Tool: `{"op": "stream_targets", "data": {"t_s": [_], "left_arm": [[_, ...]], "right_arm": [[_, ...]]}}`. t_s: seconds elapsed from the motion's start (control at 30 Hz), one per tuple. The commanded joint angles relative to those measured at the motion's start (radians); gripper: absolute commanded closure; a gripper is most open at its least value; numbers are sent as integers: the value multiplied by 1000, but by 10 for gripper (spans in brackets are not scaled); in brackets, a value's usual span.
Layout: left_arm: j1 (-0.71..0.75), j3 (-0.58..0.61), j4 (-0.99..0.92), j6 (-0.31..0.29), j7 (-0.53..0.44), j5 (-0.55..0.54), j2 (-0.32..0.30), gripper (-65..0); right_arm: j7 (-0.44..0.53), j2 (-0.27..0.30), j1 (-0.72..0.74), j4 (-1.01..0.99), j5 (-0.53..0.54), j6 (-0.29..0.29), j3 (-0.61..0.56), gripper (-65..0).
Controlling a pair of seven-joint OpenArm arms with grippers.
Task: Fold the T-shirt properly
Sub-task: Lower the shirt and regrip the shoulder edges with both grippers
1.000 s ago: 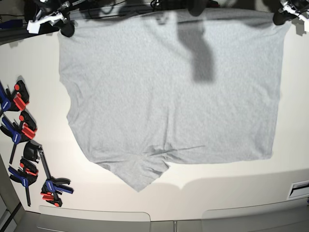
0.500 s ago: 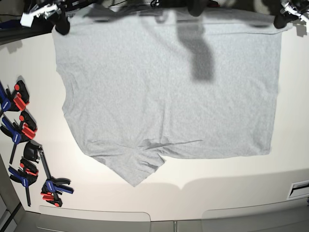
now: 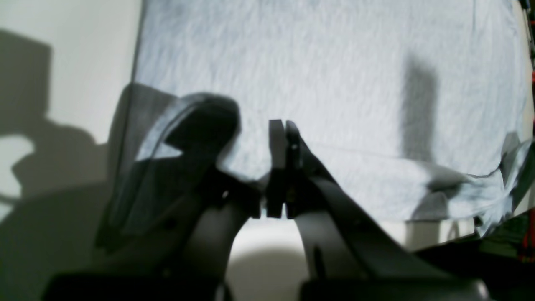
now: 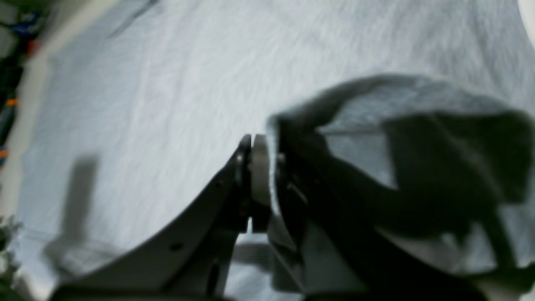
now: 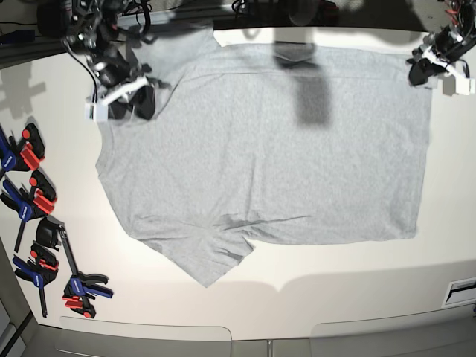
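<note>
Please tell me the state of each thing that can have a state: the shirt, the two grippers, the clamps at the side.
T-shirt: spread flat, plain side up, two far corners held and lifted.
Left gripper: shut on the T-shirt corner.
Right gripper: shut on the T-shirt corner; cloth drapes over one finger.
Clamps: lying loose on the table, beside the shirt, untouched.
</note>
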Motion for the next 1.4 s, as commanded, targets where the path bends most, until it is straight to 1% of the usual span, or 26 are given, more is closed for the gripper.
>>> {"op": "stream_targets", "data": {"t_s": [0.0,0.07,0.13,0.23,0.33,0.5,0.8,0.97,1.1,1.23,1.37], "left_arm": [[2,-12,13,13,-38,-5,-26,0],[2,-12,13,41,-89,31,-47,0],[2,-12,13,63,-121,77,-68,0],[2,-12,13,100,-157,103,-91,0],[-4,-12,13,107,-167,106,-97,0],[-32,-12,13,106,-170,126,-97,0],[-127,-10,12,104,-162,132,-100,0],[-127,-2,10,104,-159,132,-103,0],[-128,37,9,104,-168,134,-103,0],[-128,82,9,105,-213,240,-102,0],[-128,83,9,108,-240,310,-103,0]], "right_arm": [[29,11,14,18,1,-13,2,0],[40,17,36,18,-20,-44,3,0],[56,19,53,18,-47,-66,3,0],[79,18,66,17,-91,-113,3,0],[109,18,69,17,-102,-143,2,0],[124,18,69,16,-144,-143,0,0],[124,18,92,-27,-145,-143,1,0],[123,18,105,-31,-146,-143,1,0],[123,18,105,-31,-166,-143,1,0],[117,18,105,-31,-176,-143,1,0],[109,18,105,-31,-175,-143,1,0]]}}
